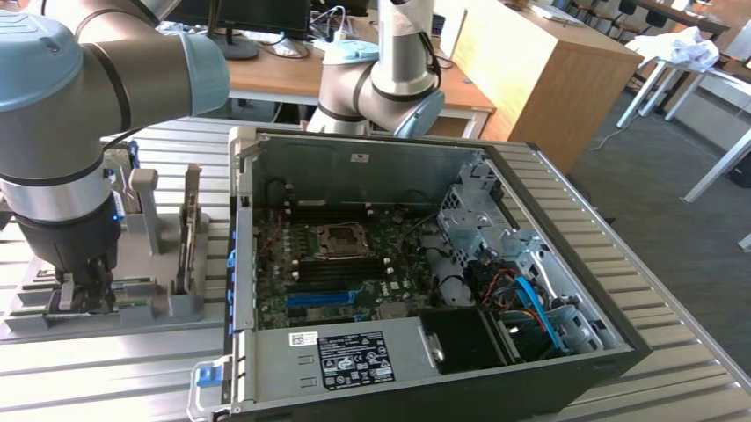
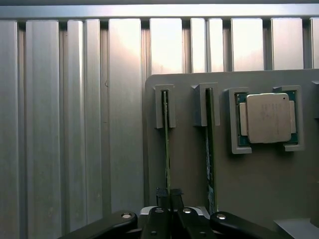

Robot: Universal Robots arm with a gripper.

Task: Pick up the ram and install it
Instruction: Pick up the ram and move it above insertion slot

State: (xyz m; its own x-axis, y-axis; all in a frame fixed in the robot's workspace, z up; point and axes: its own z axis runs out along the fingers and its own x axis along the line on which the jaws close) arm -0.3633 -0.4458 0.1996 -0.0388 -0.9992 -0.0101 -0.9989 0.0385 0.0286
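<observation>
The ram (image 2: 166,144) stands on edge in a slot of the grey holder (image 2: 259,184), seen edge-on as a thin green strip. My gripper (image 2: 168,195) sits over its middle, with the black fingers (image 2: 160,195) pressed against both faces of the stick. A second ram stick (image 2: 210,149) stands in the neighbouring slot, apart from the fingers. In the exterior view, my gripper (image 1: 84,303) reaches down into the holder (image 1: 176,303) at that view's left, beside the open computer case (image 1: 241,264).
A square silver processor (image 2: 267,118) rests in its own pocket of the holder. Inside the case lies the motherboard (image 1: 299,303) with a blue slot (image 1: 319,297) and a processor socket (image 1: 340,237). A ribbed metal table (image 1: 118,369) carries everything. A second robot arm (image 1: 393,79) stands behind the case.
</observation>
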